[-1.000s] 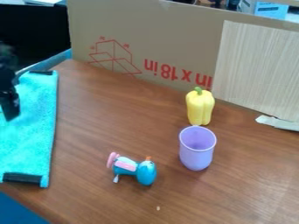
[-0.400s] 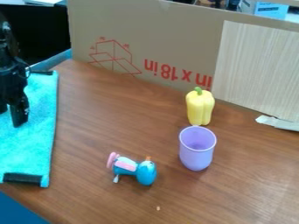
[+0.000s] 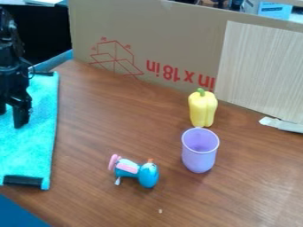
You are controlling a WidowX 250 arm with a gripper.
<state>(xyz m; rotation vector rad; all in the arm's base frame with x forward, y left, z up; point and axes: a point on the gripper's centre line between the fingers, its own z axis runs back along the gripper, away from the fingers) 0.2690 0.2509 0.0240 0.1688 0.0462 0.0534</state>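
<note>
At nine o'clock, over the turquoise cloth (image 3: 35, 146) | end effector (image 3: 10, 116) hung with fingers spread, cloth showing between them; contact: could not tell | blue toy bird (image 3: 148, 176) lay on desk (image 3: 112, 122), its four o'clock | yellow pepper (image 3: 202, 109) stood at its three

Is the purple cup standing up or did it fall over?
The purple cup is standing up: its round opening faces upward, and its narrower bottom is on the table.

Soft light is brightening the desk (image 3: 106, 133). Pale glare is washing its near right corner; faint shadow is hugging the cup (image 3: 199, 156).
</note>
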